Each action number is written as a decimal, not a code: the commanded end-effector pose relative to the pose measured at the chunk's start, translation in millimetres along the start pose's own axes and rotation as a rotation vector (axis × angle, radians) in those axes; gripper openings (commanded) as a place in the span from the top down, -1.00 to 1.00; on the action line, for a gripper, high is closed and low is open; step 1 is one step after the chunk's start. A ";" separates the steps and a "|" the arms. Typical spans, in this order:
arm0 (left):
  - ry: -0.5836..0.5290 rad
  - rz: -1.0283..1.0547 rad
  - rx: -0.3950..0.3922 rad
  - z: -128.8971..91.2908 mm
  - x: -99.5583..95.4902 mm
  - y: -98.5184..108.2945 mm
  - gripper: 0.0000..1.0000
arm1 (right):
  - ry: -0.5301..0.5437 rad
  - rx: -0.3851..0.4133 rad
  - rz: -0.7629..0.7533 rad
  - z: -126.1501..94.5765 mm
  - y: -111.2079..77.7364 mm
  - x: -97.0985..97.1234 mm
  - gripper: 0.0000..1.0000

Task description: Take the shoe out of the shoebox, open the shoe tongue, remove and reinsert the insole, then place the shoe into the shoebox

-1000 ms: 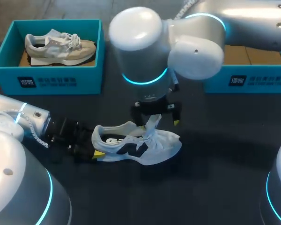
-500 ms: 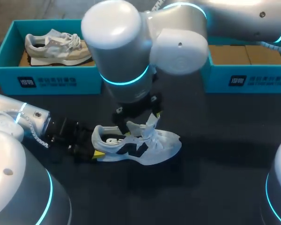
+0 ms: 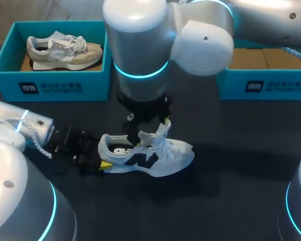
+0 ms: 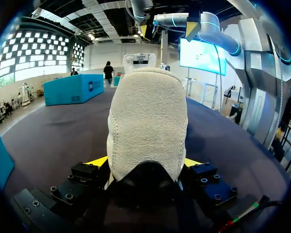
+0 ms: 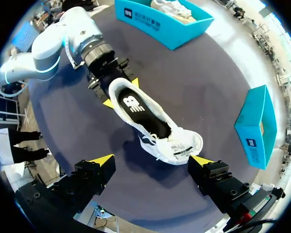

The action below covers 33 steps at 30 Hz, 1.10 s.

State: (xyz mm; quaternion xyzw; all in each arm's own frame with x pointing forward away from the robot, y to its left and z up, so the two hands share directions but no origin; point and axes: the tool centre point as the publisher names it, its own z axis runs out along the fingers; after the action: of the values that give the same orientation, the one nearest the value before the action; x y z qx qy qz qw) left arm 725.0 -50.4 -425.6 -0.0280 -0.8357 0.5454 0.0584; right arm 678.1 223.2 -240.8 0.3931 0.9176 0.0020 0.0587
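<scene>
White shoe (image 3: 155, 156), heel clamped by left gripper (image 4: 145, 162); right gripper (image 5: 152, 161) spread above; 2 shoeboxes (image 3: 50, 86) (image 3: 271, 86).

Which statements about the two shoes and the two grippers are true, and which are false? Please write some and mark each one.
1. The left gripper grips the white shoe at its heel. True.
2. The white shoe lies inside a shoebox. False: it lies on the table, outside the boxes.
3. The right gripper is shut on the laces. False: it is open above the white shoe, with its fingers wide apart.
4. A beige shoe lies in the blue shoebox on the left side of the table. True.
5. The insole lies on the table beside the white shoe. False: it shows inside the shoe.
</scene>
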 end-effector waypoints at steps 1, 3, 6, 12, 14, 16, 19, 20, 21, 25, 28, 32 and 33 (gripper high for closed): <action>-0.001 0.000 -0.001 4.3 -2.1 5.1 1.00 | 0.012 -0.006 -0.001 1.3 -2.9 -2.7 -1.00; -0.001 0.000 -0.001 4.3 -2.1 5.1 1.00 | 0.012 -0.006 -0.001 1.3 -2.9 -2.7 -1.00; -0.001 0.000 -0.001 4.3 -2.1 5.1 1.00 | 0.012 -0.006 -0.001 1.3 -2.9 -2.7 -1.00; -0.001 0.000 -0.001 4.3 -2.1 5.1 1.00 | -0.145 -0.025 -0.239 -7.6 9.2 -6.8 -1.00; -0.001 0.000 -0.001 4.3 -2.1 5.1 1.00 | -0.163 -0.020 -0.305 -10.6 15.2 -7.3 -1.00; -0.001 0.000 -0.001 4.3 -2.1 5.1 1.00 | -0.169 -0.030 -0.348 -11.7 20.8 -6.4 -1.00; -0.001 0.000 -0.001 4.3 -2.1 5.1 1.00 | -0.155 -0.041 -0.415 -9.2 29.1 -3.1 -1.00; -0.001 0.000 -0.001 4.3 -2.1 5.1 1.00 | -0.152 -0.045 -0.434 -7.8 31.5 -2.1 -1.00; -0.001 0.000 -0.001 4.3 -2.1 5.1 1.00 | -0.147 -0.048 -0.449 -6.3 33.7 -0.7 -1.00; -0.001 0.000 -0.001 4.3 -2.1 5.1 1.00 | -0.131 -0.045 -0.526 2.2 41.3 3.1 1.00; -0.001 0.000 -0.001 4.3 -2.1 5.1 1.00 | -0.133 -0.007 -0.550 6.1 43.4 5.4 1.00; -0.001 0.000 -0.001 4.3 -2.1 5.1 1.00 | -0.133 -0.007 -0.550 6.1 43.4 5.4 1.00; -0.001 0.000 -0.001 4.3 -2.1 5.1 1.00 | -0.133 -0.007 -0.550 6.1 43.4 5.4 1.00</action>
State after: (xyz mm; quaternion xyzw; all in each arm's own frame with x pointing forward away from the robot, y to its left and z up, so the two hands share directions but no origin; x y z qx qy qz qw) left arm 725.0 -50.5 -425.5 -0.0281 -0.8356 0.5455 0.0584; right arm 706.7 253.4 -244.8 0.1279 0.9842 -0.0329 0.1176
